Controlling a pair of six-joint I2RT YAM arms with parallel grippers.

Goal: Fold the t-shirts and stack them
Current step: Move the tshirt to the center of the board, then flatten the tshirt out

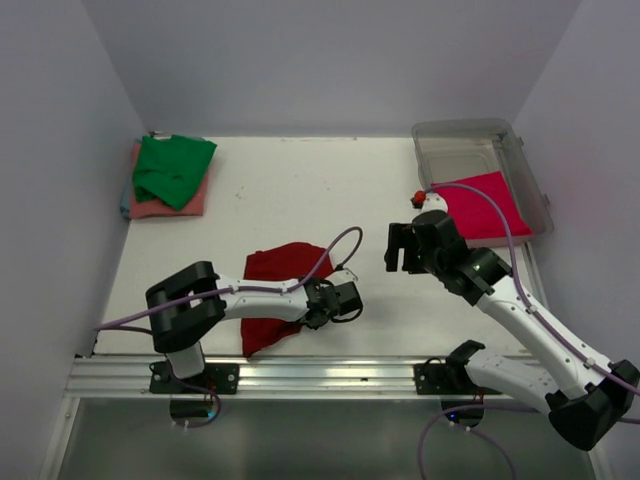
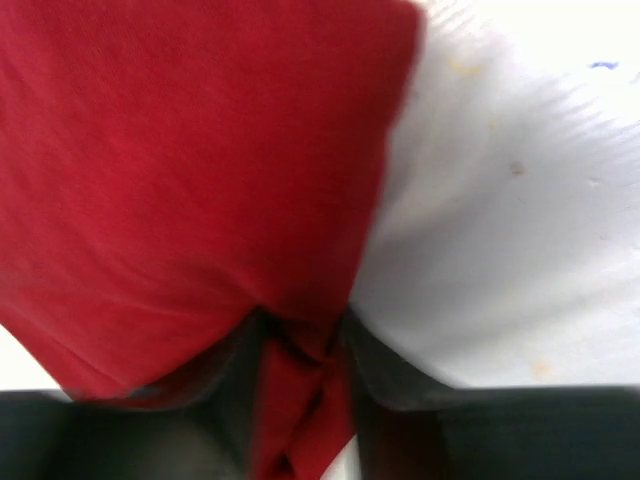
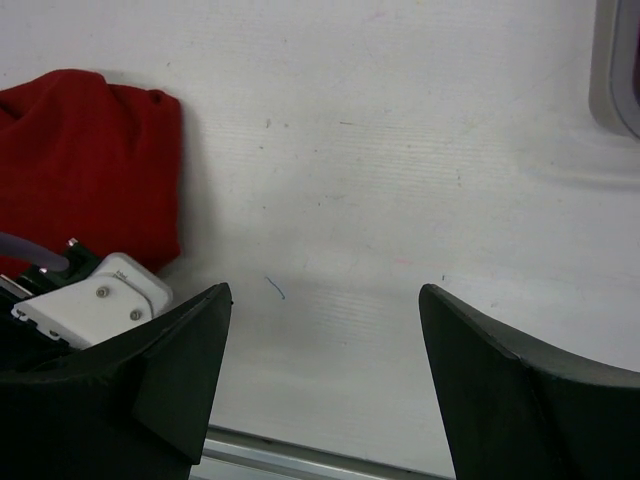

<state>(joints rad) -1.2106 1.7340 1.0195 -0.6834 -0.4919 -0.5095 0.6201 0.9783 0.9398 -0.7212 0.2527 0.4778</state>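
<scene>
A dark red t-shirt [image 1: 278,275] lies crumpled near the table's front, left of centre. My left gripper [image 1: 322,296] sits at the shirt's right edge. In the left wrist view its jaws [image 2: 300,335] are shut on a fold of this red cloth [image 2: 200,160]. My right gripper [image 1: 405,250] hovers over bare table right of the shirt, its fingers [image 3: 180,370] spread wide with nothing between them. A green t-shirt [image 1: 172,168] rests on a salmon pink one [image 1: 172,207] at the back left. A bright pinkish-red t-shirt [image 1: 487,207] lies in the tub.
The clear plastic tub [image 1: 525,165] stands at the back right beside the wall. A metal rail [image 1: 330,375] runs along the near edge, also in the right wrist view [image 3: 300,455]. White walls close in the left, back and right sides.
</scene>
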